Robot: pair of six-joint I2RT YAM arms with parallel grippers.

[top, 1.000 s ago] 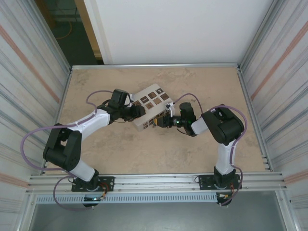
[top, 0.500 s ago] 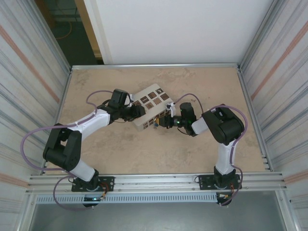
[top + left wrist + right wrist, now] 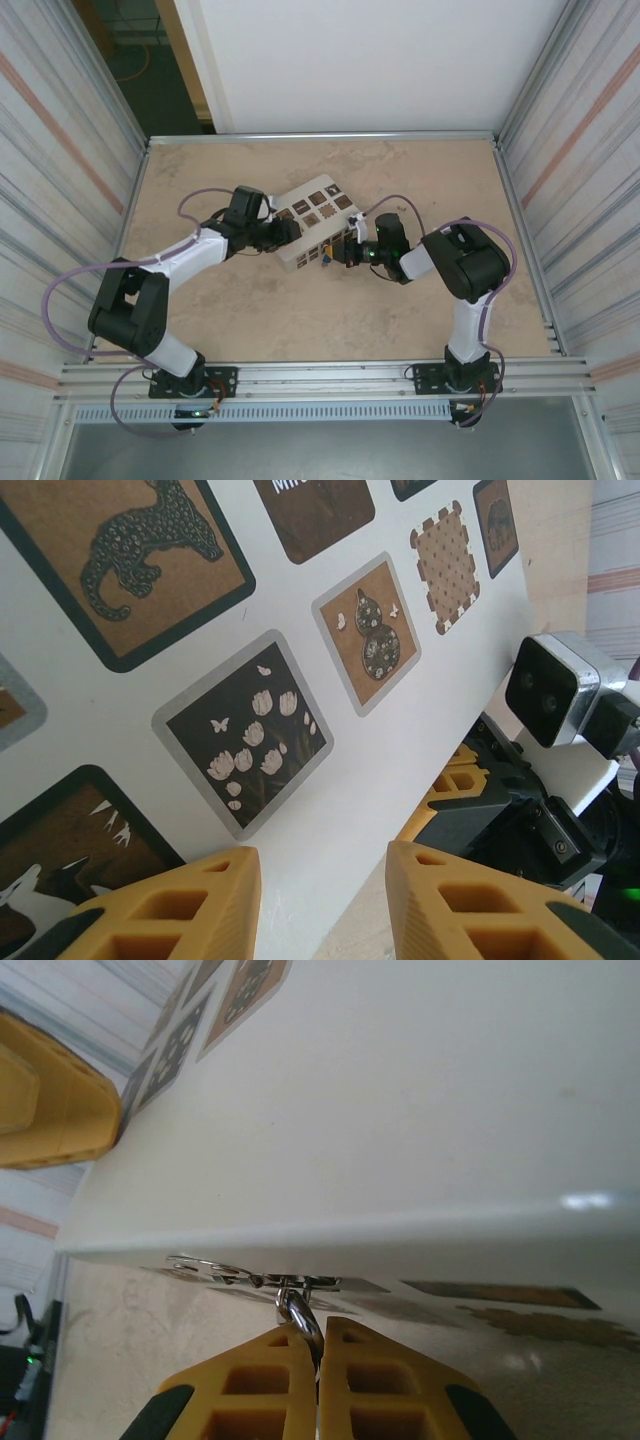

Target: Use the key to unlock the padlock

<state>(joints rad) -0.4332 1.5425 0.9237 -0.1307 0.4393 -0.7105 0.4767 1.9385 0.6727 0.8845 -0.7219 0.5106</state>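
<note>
Right wrist — padlock shackle between right end effector (image 3: 317,1340) tips

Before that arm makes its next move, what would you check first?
1. Right tool shut on the silvery metal piece: ok.
2. That piece is the key: no.
3. Keyhole of the padlock located: cannot tell.
4. Left tool with a finger on each side of an edge of the white box: ok.
5. Left tool gripping the box firmly: cannot tell.
</note>
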